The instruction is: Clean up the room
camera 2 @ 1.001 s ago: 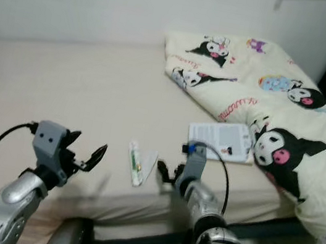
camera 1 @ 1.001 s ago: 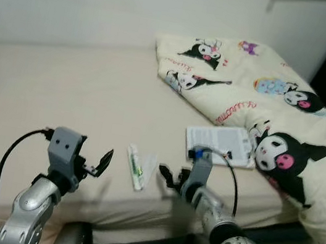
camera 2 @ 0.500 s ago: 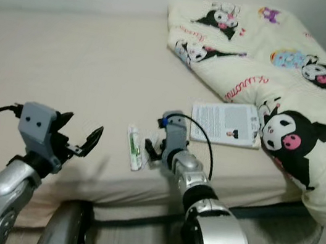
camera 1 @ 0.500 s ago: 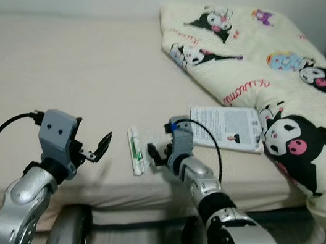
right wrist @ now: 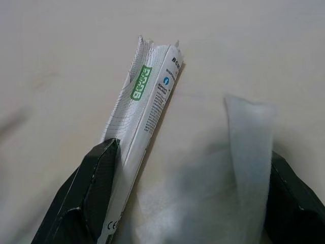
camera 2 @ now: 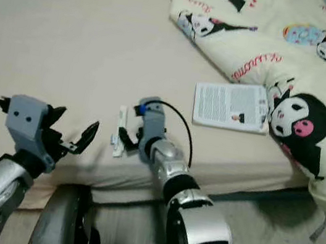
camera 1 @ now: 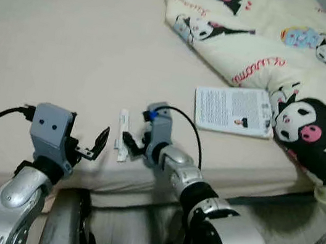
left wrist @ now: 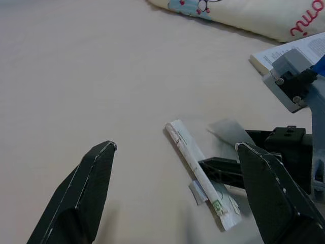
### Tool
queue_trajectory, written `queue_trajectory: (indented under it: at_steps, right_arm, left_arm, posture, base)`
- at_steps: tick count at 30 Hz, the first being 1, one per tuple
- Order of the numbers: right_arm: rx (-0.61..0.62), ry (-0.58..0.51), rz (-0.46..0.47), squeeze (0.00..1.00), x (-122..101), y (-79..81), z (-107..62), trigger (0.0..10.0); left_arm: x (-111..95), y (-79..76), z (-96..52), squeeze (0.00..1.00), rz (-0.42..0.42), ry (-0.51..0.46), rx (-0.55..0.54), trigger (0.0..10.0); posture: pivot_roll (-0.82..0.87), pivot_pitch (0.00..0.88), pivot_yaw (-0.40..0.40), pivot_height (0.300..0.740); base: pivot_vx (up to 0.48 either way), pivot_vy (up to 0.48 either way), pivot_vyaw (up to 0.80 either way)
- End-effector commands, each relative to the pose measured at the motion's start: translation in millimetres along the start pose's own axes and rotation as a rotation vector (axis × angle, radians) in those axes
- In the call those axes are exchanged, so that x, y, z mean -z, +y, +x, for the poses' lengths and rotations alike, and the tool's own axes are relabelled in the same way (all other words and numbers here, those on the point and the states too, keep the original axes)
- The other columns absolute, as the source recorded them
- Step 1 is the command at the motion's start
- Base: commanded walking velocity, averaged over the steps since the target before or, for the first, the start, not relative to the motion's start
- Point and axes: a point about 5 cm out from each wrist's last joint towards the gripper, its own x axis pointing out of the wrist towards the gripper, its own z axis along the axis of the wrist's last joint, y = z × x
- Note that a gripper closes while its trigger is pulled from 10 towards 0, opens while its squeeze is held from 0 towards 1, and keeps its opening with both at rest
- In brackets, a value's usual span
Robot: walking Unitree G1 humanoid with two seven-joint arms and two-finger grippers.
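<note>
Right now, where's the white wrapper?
The white wrapper lies on the bed near its front edge, at the right gripper, whose open fingers straddle it; the booklet lies further right.

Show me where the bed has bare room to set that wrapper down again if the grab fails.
The bed is bare from the wall side to the wrapper, left of the blanket. It is crowded at the front edge, where the right gripper brackets the wrapper, and between booklet and blanket.
</note>
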Motion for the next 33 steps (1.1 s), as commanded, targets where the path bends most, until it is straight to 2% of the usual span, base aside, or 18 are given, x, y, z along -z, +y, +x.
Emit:
queue_trajectory:
  at_steps: [1,2,5,7,16,17,18,25,26,27,28,33]
  right_arm:
    - [-0.044,0.01,0.052,0.0,3,12.3,3.2,10.0]
    - [-0.044,0.01,0.052,0.0,3,12.3,3.2,10.0]
    - [-0.039,-0.08,0.16,0.0,-15,8.0,4.0,10.0]
    - [-0.039,-0.095,0.179,0.0,-19,7.2,4.2,10.0]
    - [-0.094,-0.02,0.094,0.0,-16,25.7,9.3,10.0]
    - [-0.113,0.058,0.015,0.0,-3,35.1,10.4,10.0]
    - [-0.121,0.079,-0.002,0.0,1,38.2,10.6,10.0]
    - [-0.141,0.092,-0.085,0.0,2,47.4,12.2,10.0]
    - [-0.115,0.126,-0.152,0.0,7,46.1,11.8,1.3]
    - [-0.115,0.126,-0.152,0.0,7,46.1,11.8,1.3]
    - [-0.108,0.135,-0.168,0.0,8,45.5,11.7,0.0]
    - [-0.024,0.166,-0.18,0.0,14,33.2,9.0,0.0]
  left_arm:
    - [0,-3.5,-5.4,0.0,-0.004,0.031,0.007,10.0]
    - [0,-3.5,-5.4,0.0,-0.004,0.031,0.007,10.0]
    - [-2,-10.3,-5.9,0.0,-0.02,0.033,0.016,10.0]
    - [-3,-12.6,-6.1,0.0,-0.024,0.033,0.022,10.0]
    - [-5,-19.0,-6.8,0.0,-0.042,0.042,0.032,10.0]
    - [-7,-18.6,-7.1,0.0,-0.04,0.045,0.027,10.0]
    - [-8,-18.4,-7.5,0.0,-0.038,0.045,0.024,10.0]
    - [-11,-13.4,-8.3,0.0,-0.024,0.038,-0.003,10.0]
    - [-13,-12.6,-8.4,0.0,-0.019,0.036,-0.009,10.0]
    - [-13,-12.6,-8.4,0.0,-0.019,0.036,-0.009,10.0]
    - [-13,-12.6,-8.4,0.0,-0.018,0.036,-0.01,10.0]
    - [-13,-12.0,-8.1,0.0,-0.02,0.037,-0.019,10.0]
  posture:
    - [0.2,0.428,-0.027,0.48]
    - [0.2,0.428,-0.027,0.48]
    - [0.19,0.436,-0.034,0.48]
    - [0.19,0.437,-0.036,0.48]
    - [0.19,0.427,-0.045,0.48]
    - [0.19,0.43,-0.048,0.48]
    - [0.19,0.43,-0.049,0.48]
    - [0.19,0.439,-0.052,0.48]
    - [0.19,0.441,-0.054,0.48]
    - [0.19,0.441,-0.054,0.48]
    - [0.19,0.441,-0.054,0.48]
    - [0.19,0.433,-0.061,0.48]
  base:
    - [0.0,0.0,0.0]
    - [0.0,0.0,0.0]
    - [0.0,0.0,0.0]
    - [0.0,0.0,0.0]
    - [0.0,0.0,0.0]
    - [0.0,0.0,0.0]
    - [0.0,0.0,0.0]
    - [0.0,0.0,0.0]
    - [0.0,0.0,0.0]
    - [0.0,0.0,0.0]
    - [0.0,0.0,0.0]
    - [0.0,0.0,0.0]
